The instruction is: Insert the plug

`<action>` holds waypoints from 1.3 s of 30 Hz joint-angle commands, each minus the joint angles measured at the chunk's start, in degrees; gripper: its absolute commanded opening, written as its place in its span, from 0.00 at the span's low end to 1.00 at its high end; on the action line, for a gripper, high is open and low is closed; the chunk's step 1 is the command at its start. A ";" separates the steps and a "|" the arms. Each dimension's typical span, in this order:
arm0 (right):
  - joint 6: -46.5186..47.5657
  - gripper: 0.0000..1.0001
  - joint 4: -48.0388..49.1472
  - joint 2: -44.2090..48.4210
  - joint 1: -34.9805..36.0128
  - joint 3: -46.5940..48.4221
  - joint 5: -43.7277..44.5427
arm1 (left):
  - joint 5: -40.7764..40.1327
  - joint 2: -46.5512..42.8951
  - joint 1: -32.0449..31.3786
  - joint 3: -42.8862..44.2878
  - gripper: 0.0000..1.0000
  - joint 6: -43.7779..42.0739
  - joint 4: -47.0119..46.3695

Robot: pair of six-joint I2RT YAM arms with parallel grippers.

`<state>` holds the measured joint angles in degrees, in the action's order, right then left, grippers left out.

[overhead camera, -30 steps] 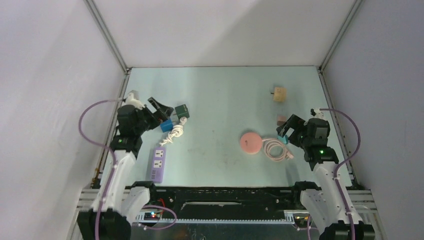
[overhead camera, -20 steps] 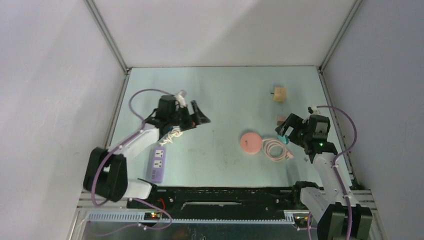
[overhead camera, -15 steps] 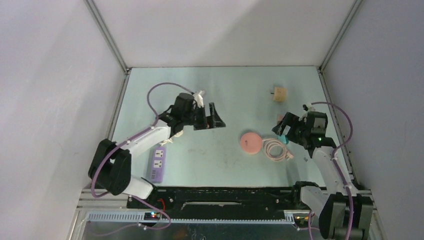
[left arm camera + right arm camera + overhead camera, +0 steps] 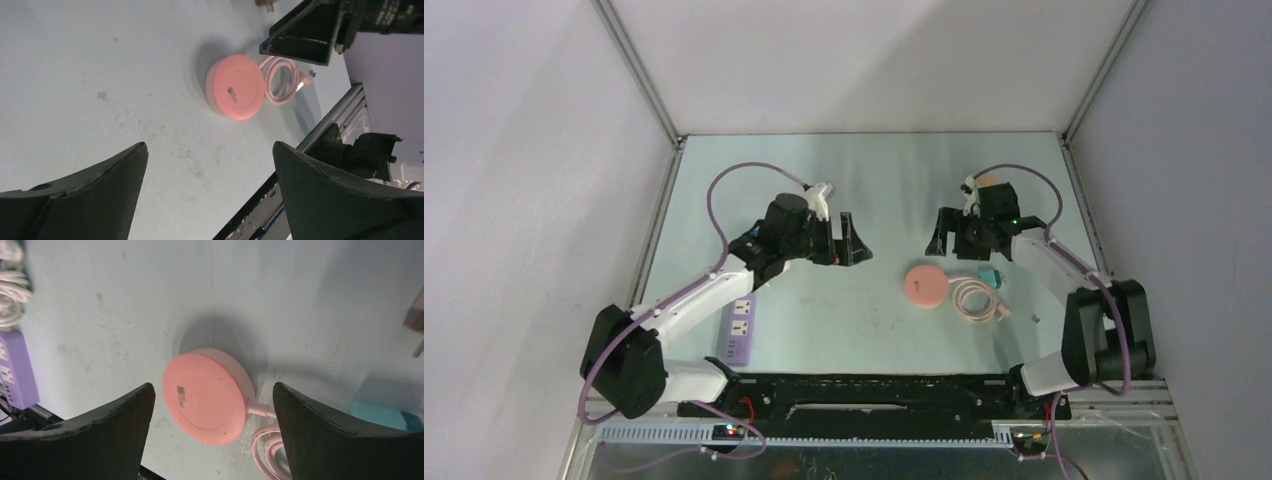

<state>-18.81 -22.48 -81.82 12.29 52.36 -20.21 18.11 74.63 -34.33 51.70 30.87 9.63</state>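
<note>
A purple power strip [image 4: 739, 330] lies near the front left, its far end under my left arm; it also shows in the right wrist view [image 4: 17, 370]. A pink round disc [image 4: 924, 285] with a coiled pink cable [image 4: 979, 298] and a teal plug block [image 4: 990, 277] lies right of centre. My left gripper [image 4: 854, 242] is open and empty above bare table left of the disc [image 4: 235, 86]. My right gripper [image 4: 952, 240] is open and empty just above the disc [image 4: 207, 395]. The blue and green plugs are hidden under my left arm.
A beige block [image 4: 992, 182] peeks out behind my right wrist at the far right. A white coiled cable [image 4: 12, 280] lies beyond the strip. A brownish plug [image 4: 415, 317] sits at the right edge of the right wrist view. Enclosure walls stand on three sides.
My left arm has swung right, from the plugs at the left to the middle. My right arm has swung left and away from the right edge, over the pink disc. Both grippers stay open.
</note>
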 commanded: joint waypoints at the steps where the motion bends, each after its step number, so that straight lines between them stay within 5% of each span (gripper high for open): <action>1: -0.76 0.89 -4.07 -5.20 1.19 1.08 -3.07 | -0.09 -2.30 0.01 -4.89 0.98 -1.34 -0.67; 9: -9.00 0.89 -0.18 -7.00 9.65 -2.44 -11.67 | 3.58 -4.92 -0.17 -13.81 0.97 3.83 -7.72; 18: -29.98 0.90 27.96 -5.35 19.00 -8.15 -21.92 | 2.87 -10.47 -2.56 -19.74 0.96 5.45 -8.72; 24: -22.07 0.90 10.21 5.05 14.98 -8.20 -10.71 | -1.01 -12.65 -9.36 -21.31 0.93 3.63 -6.81; 28: -16.98 0.93 0.15 12.66 11.62 -10.67 -5.05 | -13.42 -11.36 -17.73 -16.87 1.00 -6.17 1.27; 39: -14.38 0.94 -12.61 36.06 -8.26 -20.22 1.23 | -21.52 9.83 -26.34 6.05 0.97 -22.11 11.38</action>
<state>-35.11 -28.69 -52.93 9.15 31.88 -22.94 0.32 78.13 -58.04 47.44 17.52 17.06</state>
